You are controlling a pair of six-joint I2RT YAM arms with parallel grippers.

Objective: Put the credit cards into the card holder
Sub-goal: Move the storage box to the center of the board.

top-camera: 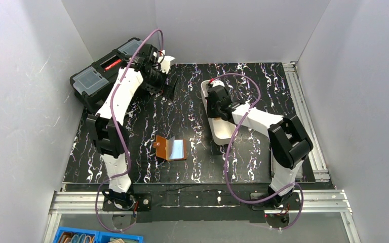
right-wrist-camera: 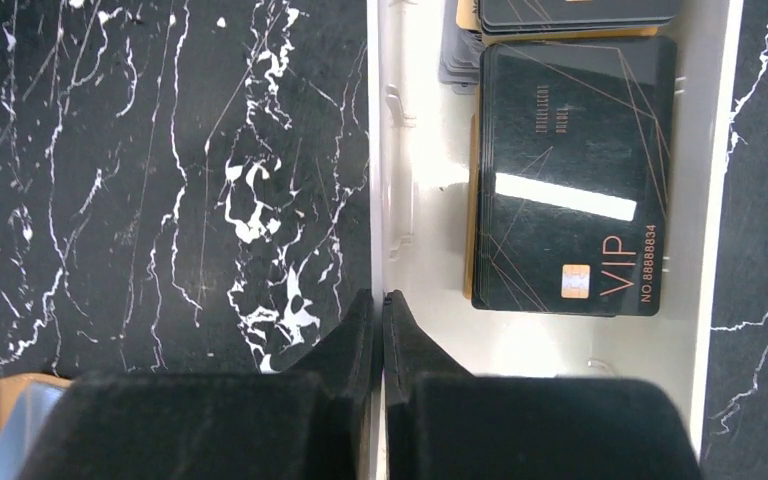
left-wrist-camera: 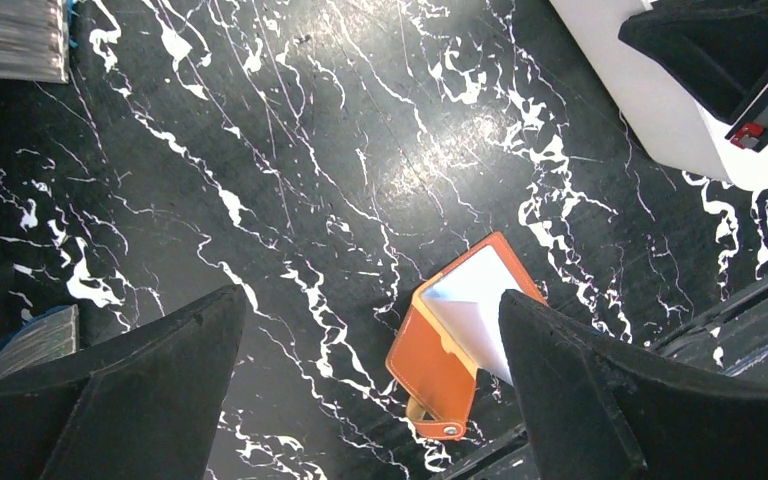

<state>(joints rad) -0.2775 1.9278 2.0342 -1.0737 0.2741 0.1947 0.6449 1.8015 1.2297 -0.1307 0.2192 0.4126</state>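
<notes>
"VIP NO.88888834" on top credit card (right-wrist-camera: 570, 170)

Black credit cards (right-wrist-camera: 570, 170), gold VIP lettering, stacked flat in white tray (right-wrist-camera: 425, 230), right of centre. Brown card holder (top-camera: 171, 148) open, blue-grey lining up, near centre.

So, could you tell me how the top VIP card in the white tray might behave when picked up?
The top VIP card shows sharp glare, so it is probably slippery. Thin and flat, it is likely light and stiff. Flush on its stack in the white tray, its edge may be hard to catch.
</notes>
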